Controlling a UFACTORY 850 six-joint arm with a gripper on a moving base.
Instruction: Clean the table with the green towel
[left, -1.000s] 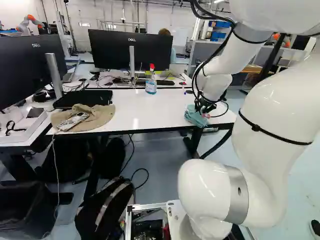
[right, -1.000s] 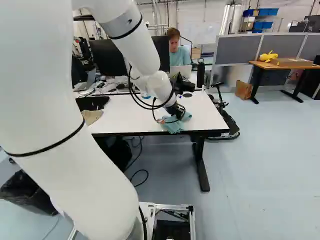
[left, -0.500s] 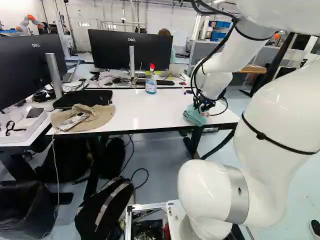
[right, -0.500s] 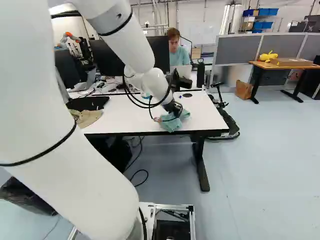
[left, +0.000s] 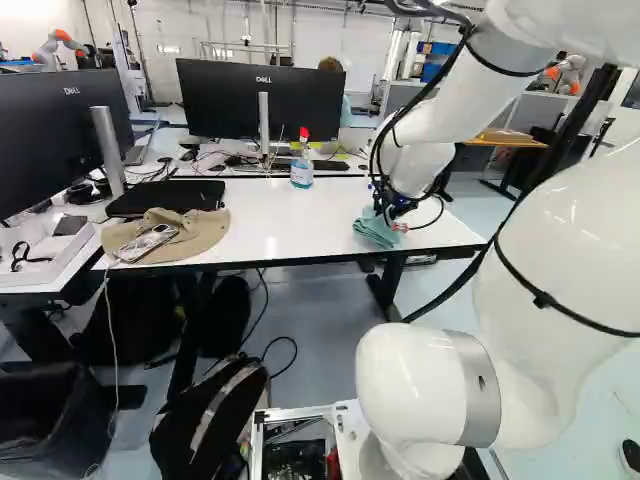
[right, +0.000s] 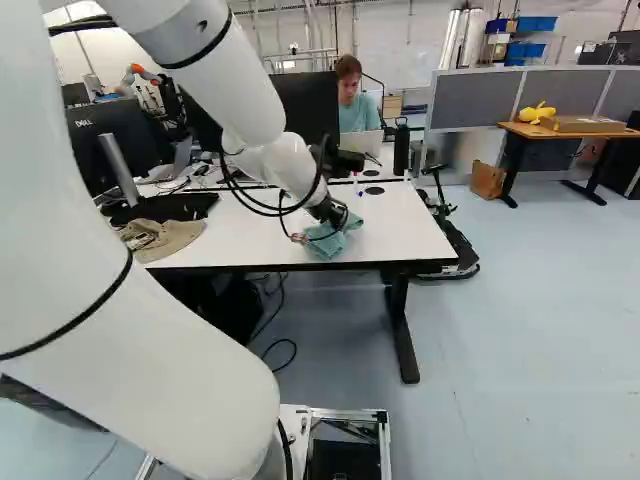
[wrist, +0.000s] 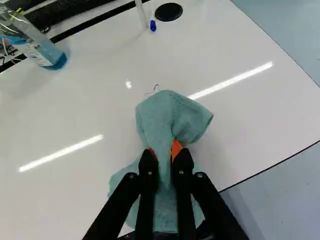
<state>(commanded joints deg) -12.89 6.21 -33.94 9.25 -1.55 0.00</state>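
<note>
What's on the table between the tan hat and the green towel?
Just bare white tabletop lies between the hat and the green towel, as the left base view shows. The towel is gripped in the pincer.

Observing white surface (left: 290, 225), dark-edged. Finding green towel (wrist: 159, 117) bunched toward its right end in left base view, thin dark squiggle (wrist: 156, 87) just beside. Logging black disc (wrist: 169, 11) near small blue item (wrist: 153, 25); spray bottle (left: 302, 173) by far edge; toward opposite end, tan hat (left: 203, 232) beside flat black case (left: 180, 196).
</note>
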